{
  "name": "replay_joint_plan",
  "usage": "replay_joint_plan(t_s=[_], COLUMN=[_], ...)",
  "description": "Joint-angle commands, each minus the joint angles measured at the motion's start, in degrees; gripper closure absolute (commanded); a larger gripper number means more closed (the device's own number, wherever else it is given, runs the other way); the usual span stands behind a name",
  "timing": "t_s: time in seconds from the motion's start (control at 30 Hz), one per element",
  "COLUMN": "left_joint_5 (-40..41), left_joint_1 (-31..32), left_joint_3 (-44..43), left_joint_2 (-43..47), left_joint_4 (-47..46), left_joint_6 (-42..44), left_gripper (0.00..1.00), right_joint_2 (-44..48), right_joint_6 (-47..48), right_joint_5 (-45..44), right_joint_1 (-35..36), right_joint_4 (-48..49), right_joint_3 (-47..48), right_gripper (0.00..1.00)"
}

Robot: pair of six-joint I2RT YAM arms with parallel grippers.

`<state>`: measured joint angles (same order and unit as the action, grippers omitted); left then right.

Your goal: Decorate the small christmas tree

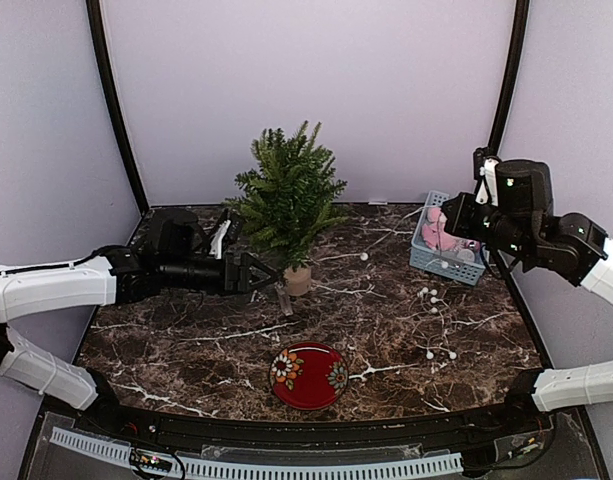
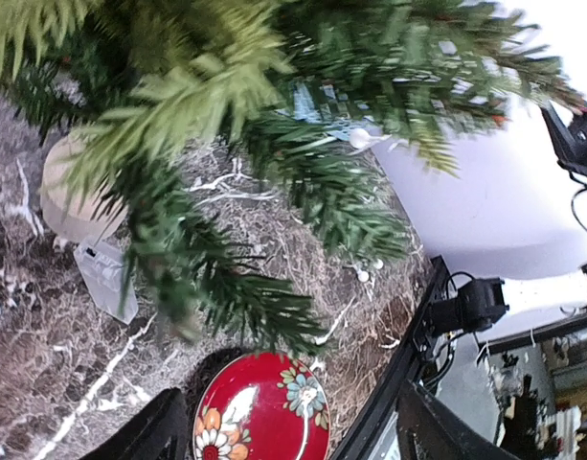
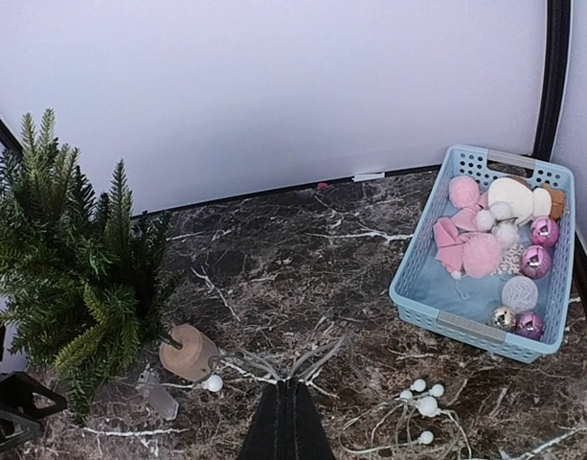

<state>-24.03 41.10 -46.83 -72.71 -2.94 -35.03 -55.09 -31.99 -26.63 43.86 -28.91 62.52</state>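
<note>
While you looked down from above, the left gripper (image 1: 266,272) sat at nine o'clock of the small christmas tree (image 1: 286,195), just beside its lowest branches. Its jaws were spread wide, with nothing between them. The tree stood upright on its wooden stump (image 1: 298,280), at twelve o'clock on the marble table (image 1: 186,340). You had a red flowered plate (image 1: 308,375) at six o'clock. White beads on wire (image 1: 428,294) lay at three o'clock and a blue basket (image 1: 441,262) of ornaments at two o'clock. Near the basket, raised off the table, the right gripper (image 3: 286,393) was pinched closed on the wire of the white beads.
</note>
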Motion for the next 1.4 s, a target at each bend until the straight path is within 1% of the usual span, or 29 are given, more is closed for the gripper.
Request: replay_joint_plan(t_s=[0.0, 0.2, 0.3, 0.37, 0.4, 0.43, 0.47, 0.5, 0.53, 0.57, 0.6, 0.63, 0.67, 0.7, 0.77, 0.8, 0.83, 0.97, 1.03, 1.2, 1.37], left_joint_5=[4.73, 6.61, 7.73, 8.82, 9.18, 10.06, 10.45, 10.99, 11.14, 11.29, 11.16, 11.00, 10.62, 10.65, 11.38, 12.21, 12.76, 15.75, 16.82, 17.88, 15.03], left_joint_1=[2.43, 3.89, 4.25, 4.46, 4.50, 4.51, 4.51, 4.51, 4.51, 4.51, 4.51, 4.51, 4.51, 4.51, 4.47, 4.49, 4.51, 4.51, 4.45, 3.36, 0.63], left_joint_3=[0.72, -0.36, -1.37, -1.57, -1.63, -1.94, -2.12, -2.63, -2.86, -3.26, -3.39, -3.56, -3.59, -3.68, -3.70, -3.77, -3.83, -4.17, -4.41, -6.02, -6.40], left_joint_2=[-1.95, -5.88, -7.25, -7.76, -7.87, -8.08, -8.20, -8.45, -8.65, -9.22, -9.48, -10.11, -10.32, -10.72, -10.69, -10.48, -9.99, -8.14, -7.49, -6.49, -5.81], left_joint_4=[-6.89, -10.67, -10.63, -10.52, -10.51, -10.31, -9.97, -9.21, -8.60, -8.41, -8.29, -8.30, -8.33, -8.19, -7.27, -6.21, -5.50, -1.03, 0.70, 6.18, 8.75], left_joint_6=[-8.22, -10.45, -10.79, -11.05, -11.17, -11.14, -10.97, -10.87, -10.61, -10.55, -10.57, -10.72, -10.74, -10.76, -10.64, -10.44, -9.96, -8.50, -7.54, -4.80, -2.29], left_gripper=[0.22, 0.20, 0.16, 0.16, 0.17, 0.19, 0.25, 0.29, 0.36, 0.40, 0.46, 0.50, 0.57, 0.61, 0.75, 0.78, 0.83, 0.96, 1.00, 1.00, 1.00], right_joint_2=[0.73, 0.56, 0.61, 0.61, 0.56, 0.52, 0.46, 0.44, 0.33, 0.28, 0.27, 0.26, 0.26, 0.37, 0.49, 0.69, 0.87, 0.77, 0.35, -0.03, 1.51], right_joint_6=[-0.25, -0.32, -0.35, -0.37, -0.31, -0.35, -0.29, -0.35, -0.31, -0.30, -0.19, -0.15, -0.15, -0.10, 0.16, 0.48, 0.85, 3.00, 3.64, 3.27, 1.48], right_joint_5=[1.60, 2.46, 2.47, 2.55, 2.55, 2.51, 2.50, 2.47, 2.36, 2.37, 2.37, 2.36, 2.30, 2.17, 2.11, 2.13, 1.99, -0.70, -2.70, -9.25, -15.46], right_joint_1=[0.35, 0.35, 0.36, 0.35, 0.35, 0.35, 0.35, 0.35, 0.38, 0.36, 0.34, 0.35, 0.35, 0.35, 0.35, 0.35, 0.35, 0.35, 0.35, 0.35, 0.35], right_joint_4=[4.34, 4.99, 5.28, 5.47, 5.51, 5.55, 5.57, 5.61, 5.61, 5.66, 5.81, 5.88, 5.96, 5.97, 5.95, 6.07, 6.24, 5.59, 4.64, 0.90, -4.01], right_joint_3=[-1.74, -2.92, -3.33, -3.51, -3.59, -3.60, -3.71, -3.72, -3.71, -3.75, -3.75, -3.80, -3.74, -3.58, -3.15, -2.92, -2.79, -1.26, -0.10, 2.08, 2.17], right_gripper=[1.00, 1.00, 1.00, 1.00, 1.00, 1.00, 1.00, 1.00, 1.00, 1.00, 1.00, 1.00, 1.00, 1.00, 1.00, 1.00, 1.00, 1.00, 1.00, 1.00, 1.00])
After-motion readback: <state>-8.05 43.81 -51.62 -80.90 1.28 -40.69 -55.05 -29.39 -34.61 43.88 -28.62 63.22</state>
